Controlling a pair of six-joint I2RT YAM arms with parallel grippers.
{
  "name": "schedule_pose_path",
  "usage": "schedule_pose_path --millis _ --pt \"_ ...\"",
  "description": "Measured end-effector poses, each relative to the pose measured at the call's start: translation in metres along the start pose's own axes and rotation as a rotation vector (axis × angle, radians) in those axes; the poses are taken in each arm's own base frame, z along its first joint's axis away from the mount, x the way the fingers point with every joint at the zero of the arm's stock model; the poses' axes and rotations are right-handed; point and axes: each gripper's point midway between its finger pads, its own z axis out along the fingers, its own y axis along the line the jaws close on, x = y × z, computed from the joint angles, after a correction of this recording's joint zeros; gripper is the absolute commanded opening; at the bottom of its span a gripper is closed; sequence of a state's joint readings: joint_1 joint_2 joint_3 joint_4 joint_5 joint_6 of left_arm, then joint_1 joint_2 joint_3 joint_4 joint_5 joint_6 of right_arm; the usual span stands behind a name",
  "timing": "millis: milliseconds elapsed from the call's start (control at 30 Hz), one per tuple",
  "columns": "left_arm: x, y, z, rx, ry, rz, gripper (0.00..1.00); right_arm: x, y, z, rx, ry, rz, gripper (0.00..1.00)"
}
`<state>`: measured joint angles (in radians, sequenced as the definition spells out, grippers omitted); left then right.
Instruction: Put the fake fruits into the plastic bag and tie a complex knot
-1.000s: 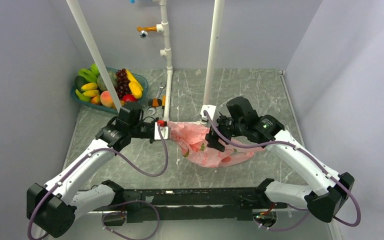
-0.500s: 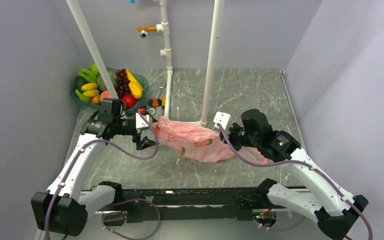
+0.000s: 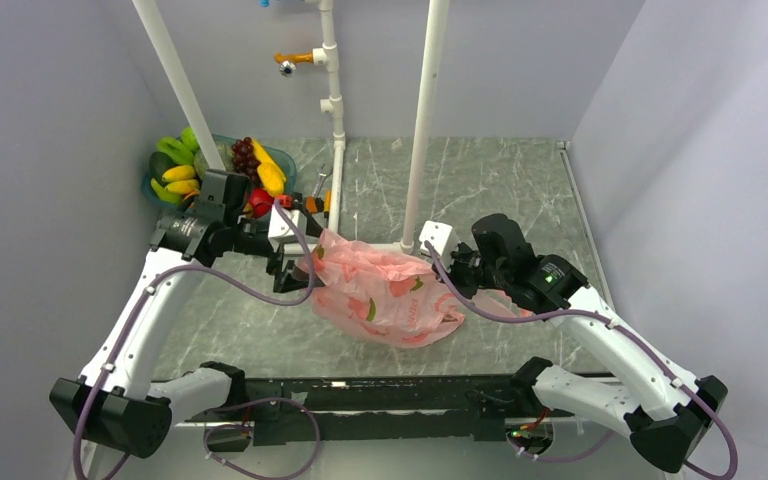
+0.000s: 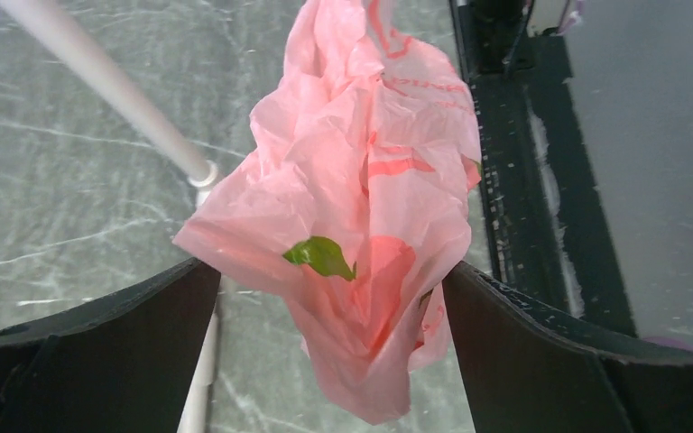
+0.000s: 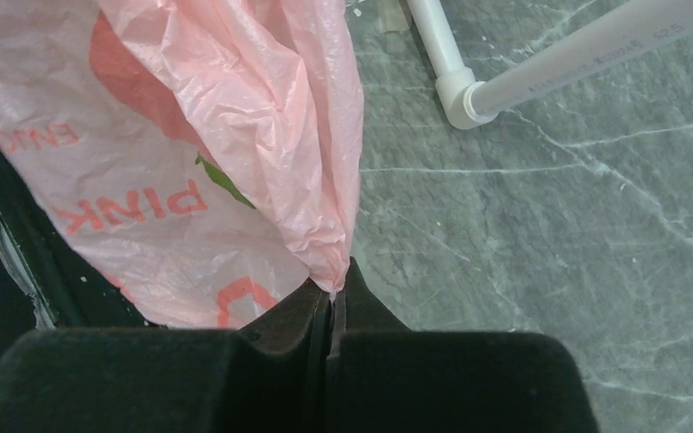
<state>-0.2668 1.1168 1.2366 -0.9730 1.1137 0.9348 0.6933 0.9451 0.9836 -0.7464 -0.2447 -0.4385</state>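
Note:
The pink plastic bag (image 3: pixel 385 290) hangs crumpled at the table's middle, between my two grippers. My left gripper (image 3: pixel 295 268) is open at its left end; in the left wrist view a bunched end of the bag (image 4: pixel 361 207) hangs between the wide-apart fingers (image 4: pixel 108 361). My right gripper (image 3: pixel 457 283) is shut on the bag's right edge; the right wrist view shows the film (image 5: pixel 198 135) pinched at the fingertips (image 5: pixel 311 311). The fake fruits (image 3: pixel 250 165) lie in a teal basin (image 3: pixel 285 160) at the back left, partly behind my left arm. The knot is out of view.
White pipes rise from the table: one slanted at the left (image 3: pixel 182 95), one at the back centre (image 3: pixel 336 150), one just behind the bag (image 3: pixel 422 120). An orange tool (image 3: pixel 310 205) and a wrench (image 3: pixel 320 182) lie by the basin. A black rail (image 3: pixel 390 395) runs along the near edge.
My left gripper let go of the bag's left end, opened wide and drew back to the left. My right gripper shut on the bag's right edge and shifted right. The bag now hangs fuller.

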Motion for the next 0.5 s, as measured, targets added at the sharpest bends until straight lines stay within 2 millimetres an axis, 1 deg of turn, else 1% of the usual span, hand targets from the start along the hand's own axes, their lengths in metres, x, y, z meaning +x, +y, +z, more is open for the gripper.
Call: schedule_pose_path --millis 100,267,367,500 --pt "-0.003 -0.009 0.004 0.040 -0.007 -0.056 0.99 0.000 0.000 0.000 0.003 -0.001 0.000 0.00" --pt "0.002 -0.020 0.004 0.082 0.005 -0.168 0.99 -0.001 -0.004 -0.004 0.027 -0.006 -0.003 0.00" --pt "0.003 -0.029 0.000 0.119 0.024 -0.222 0.99 -0.003 -0.008 -0.009 0.058 -0.018 -0.008 0.00" --pt "-0.001 -0.033 -0.008 0.122 0.008 -0.297 0.99 -0.006 -0.011 -0.015 0.086 -0.036 -0.012 0.00"
